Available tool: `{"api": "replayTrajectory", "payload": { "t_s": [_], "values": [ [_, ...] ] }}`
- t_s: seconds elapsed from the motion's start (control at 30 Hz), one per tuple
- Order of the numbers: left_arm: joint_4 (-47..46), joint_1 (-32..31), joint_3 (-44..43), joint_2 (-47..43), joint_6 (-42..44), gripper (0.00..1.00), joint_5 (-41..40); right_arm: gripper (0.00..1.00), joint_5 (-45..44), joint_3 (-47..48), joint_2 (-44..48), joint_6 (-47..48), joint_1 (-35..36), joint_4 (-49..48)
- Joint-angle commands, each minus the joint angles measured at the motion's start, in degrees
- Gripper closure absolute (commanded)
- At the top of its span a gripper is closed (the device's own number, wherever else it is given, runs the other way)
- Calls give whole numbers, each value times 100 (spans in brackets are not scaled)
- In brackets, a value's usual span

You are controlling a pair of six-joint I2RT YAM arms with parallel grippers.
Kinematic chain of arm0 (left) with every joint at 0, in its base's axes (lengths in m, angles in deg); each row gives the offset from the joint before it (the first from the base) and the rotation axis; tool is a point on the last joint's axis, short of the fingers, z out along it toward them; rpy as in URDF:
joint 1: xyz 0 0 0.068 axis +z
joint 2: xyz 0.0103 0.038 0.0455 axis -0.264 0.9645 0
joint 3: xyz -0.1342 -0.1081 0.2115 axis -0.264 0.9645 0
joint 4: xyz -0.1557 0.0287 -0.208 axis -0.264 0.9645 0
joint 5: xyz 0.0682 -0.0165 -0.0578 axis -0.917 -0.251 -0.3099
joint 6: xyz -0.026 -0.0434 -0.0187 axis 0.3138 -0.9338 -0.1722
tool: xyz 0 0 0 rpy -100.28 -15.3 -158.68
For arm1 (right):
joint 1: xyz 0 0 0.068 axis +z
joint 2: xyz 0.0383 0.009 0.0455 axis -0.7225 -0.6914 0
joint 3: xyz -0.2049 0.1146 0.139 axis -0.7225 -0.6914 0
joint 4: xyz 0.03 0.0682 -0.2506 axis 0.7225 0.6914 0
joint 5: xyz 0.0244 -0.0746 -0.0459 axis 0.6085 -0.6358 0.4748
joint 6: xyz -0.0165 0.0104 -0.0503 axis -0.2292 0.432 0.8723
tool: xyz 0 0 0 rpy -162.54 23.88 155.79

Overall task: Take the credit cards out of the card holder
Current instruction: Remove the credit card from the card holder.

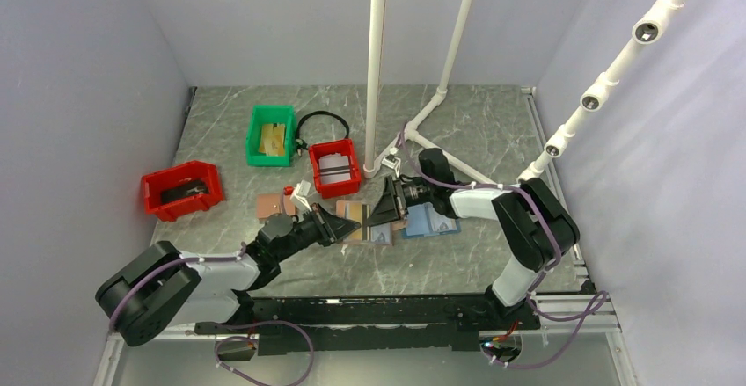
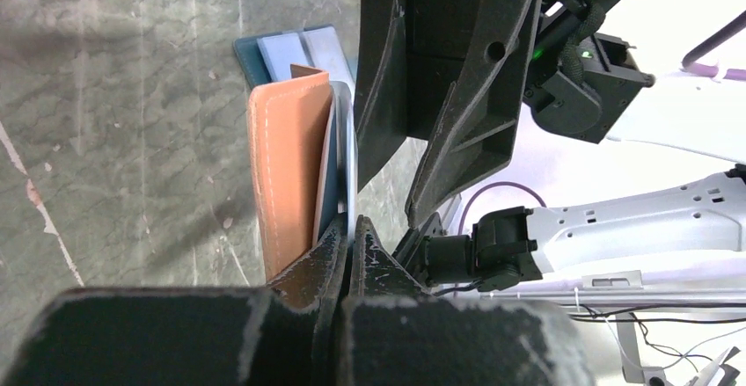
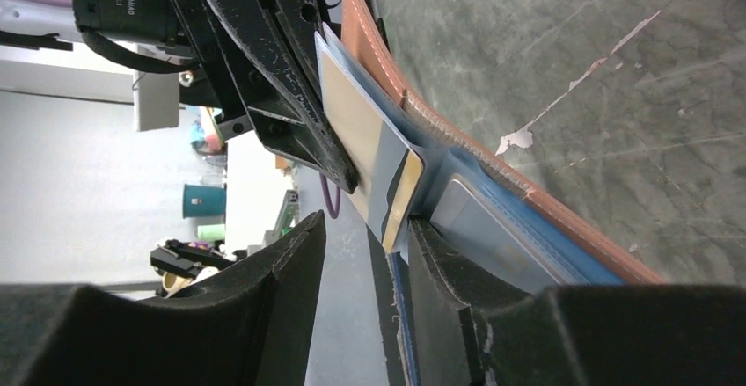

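- You'll see the card holder (image 2: 286, 175) as matt brown leather-look outside, pale stitching, smooth blue lining.
- Your credit card (image 3: 356, 131) looks like smooth, faintly glossy plastic.
- Table (image 3: 572, 69): matt, scuffed marbled stone-look.
- Right gripper (image 3: 365, 228): scratched matt black plastic.

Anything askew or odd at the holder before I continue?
The card holder is roughly flat in the air, pinched by the shut left gripper. One credit card juts partway out of it, between the open fingers of the right gripper, not yet gripped. Nothing looks spilled or damaged.
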Motion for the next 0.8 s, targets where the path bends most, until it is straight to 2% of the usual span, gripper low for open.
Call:
{"api": "replayTrajectory", "payload": {
  "t_s": [0.0, 0.17, 0.23, 0.27, 0.37, 0.5, 0.67, 0.77],
  "values": [
    [-1193, -19, -432, 11, -145, 100, 225, 57, 221, -180, 115, -717, 20, -1266],
    [-1630, -42, -640, 483, -275, 100, 411, 58, 385, -341, 262, -1453, 75, -2241],
    [-1754, -49, -681, 626, -302, 100, 410, 61, 366, -348, 329, -1408, 75, -2191],
    [-1791, -57, -681, 678, -310, 100, 399, 64, 363, -313, 337, -1340, 76, -2086],
    [-1653, -56, -671, 655, -300, 100, 332, 81, 398, -261, 302, -1294, 68, -1967],
    [-1024, -52, -553, 244, -288, 99, 59, 100, 438, -186, 308, -1133, 67, -1668],
    [210, -51, -542, -496, -275, 78, -211, 100, 489, -85, 338, -817, 23, -1284],
    [683, -23, -500, -918, -232, 75, -322, 100, 485, -35, 305, -616, -19, -1038]
  ]
}}
